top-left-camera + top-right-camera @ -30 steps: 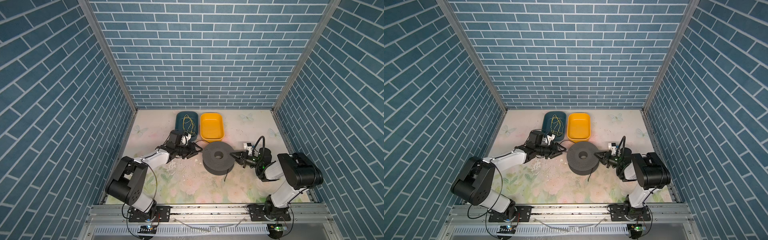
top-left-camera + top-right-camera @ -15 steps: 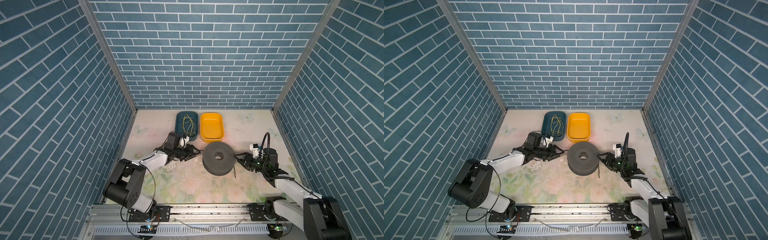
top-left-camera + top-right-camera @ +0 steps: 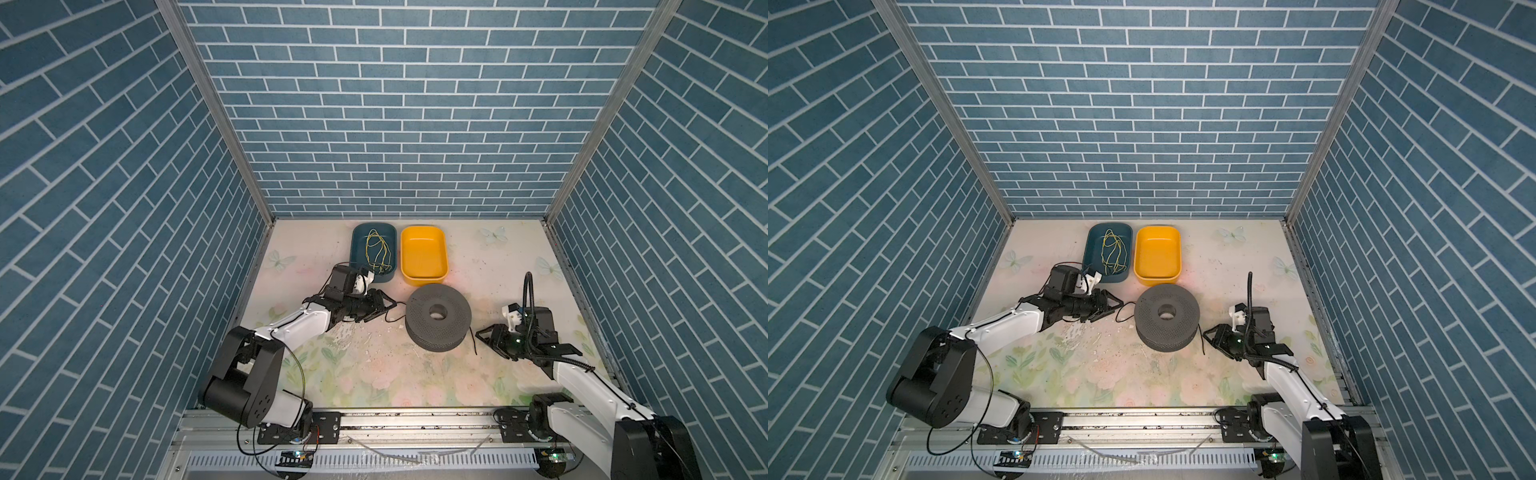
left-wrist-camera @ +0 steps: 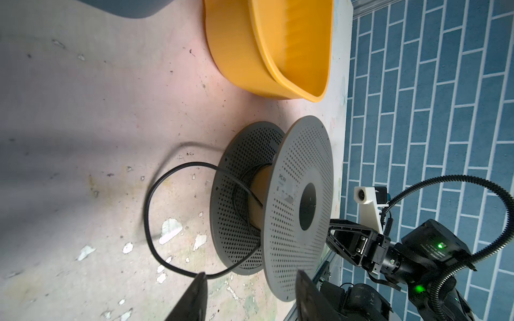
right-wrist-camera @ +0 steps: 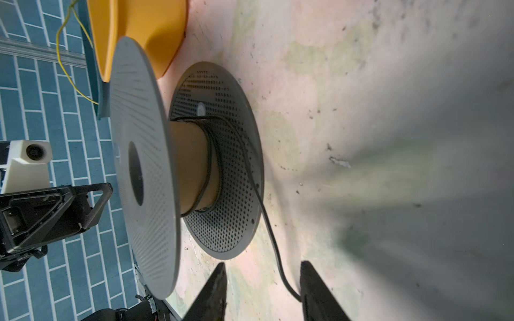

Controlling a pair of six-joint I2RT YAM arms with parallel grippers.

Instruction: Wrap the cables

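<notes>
Trailing near-right off the spool (image 3: 438, 309), cable (image 5: 267, 222) tail ends between the spread right fingers (image 5: 317, 294), unpinched; left fingers (image 4: 194, 300) also spread, tip at the cable's left loop; right arm nearer the free end.

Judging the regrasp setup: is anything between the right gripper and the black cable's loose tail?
Nothing visible. The cable leaves the spool and runs over bare table straight in between the right gripper's open jaws, close to one finger.

Both top views look down from high; wrist views closely face the spool (image 4: 289, 236).
</notes>
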